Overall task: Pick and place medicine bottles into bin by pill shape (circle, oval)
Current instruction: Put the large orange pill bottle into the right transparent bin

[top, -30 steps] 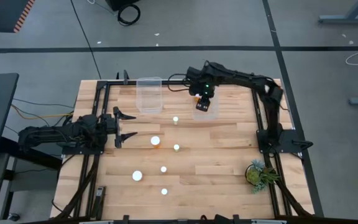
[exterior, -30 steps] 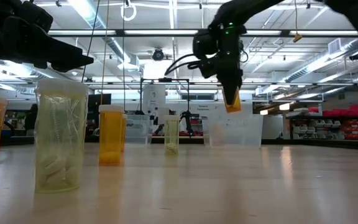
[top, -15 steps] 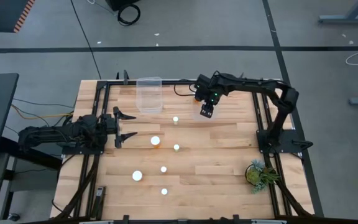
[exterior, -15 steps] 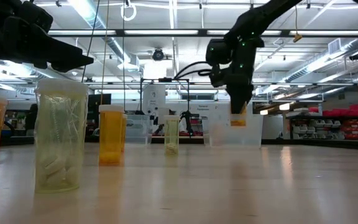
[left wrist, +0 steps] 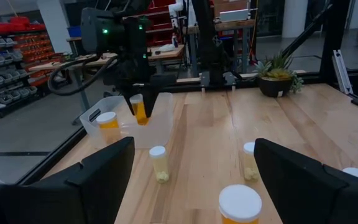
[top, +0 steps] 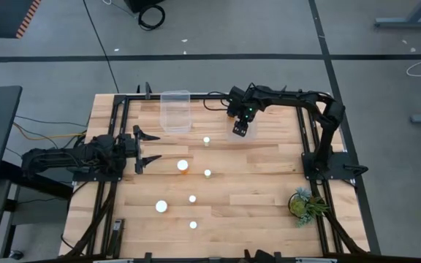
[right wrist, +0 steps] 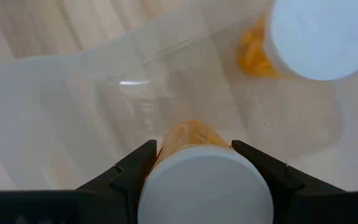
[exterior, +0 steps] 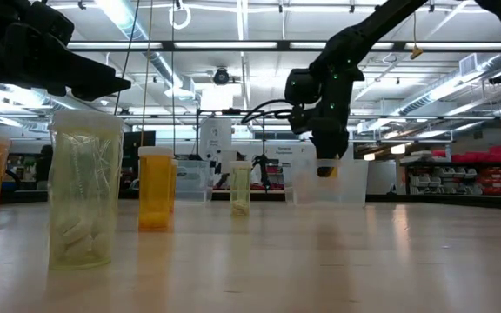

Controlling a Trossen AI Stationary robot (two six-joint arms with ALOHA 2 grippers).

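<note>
Six capped medicine bottles (top: 183,166) stand scattered over the middle of the table (top: 262,197), well apart, with passable lanes between them. The wood on the right half lies open up to the potted plant (top: 303,204) near the right edge. Two clear bins block the far edge: one (top: 175,110) unoccupied, the other (left wrist: 129,127) under the right gripper (top: 240,128), already containing a bottle (left wrist: 109,124).

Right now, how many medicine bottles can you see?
8. Six medicine bottles stand loose on the table; one held bottle hangs in the right pincer over the clear bin; another bottle sits inside it. Others may be hidden.
</note>
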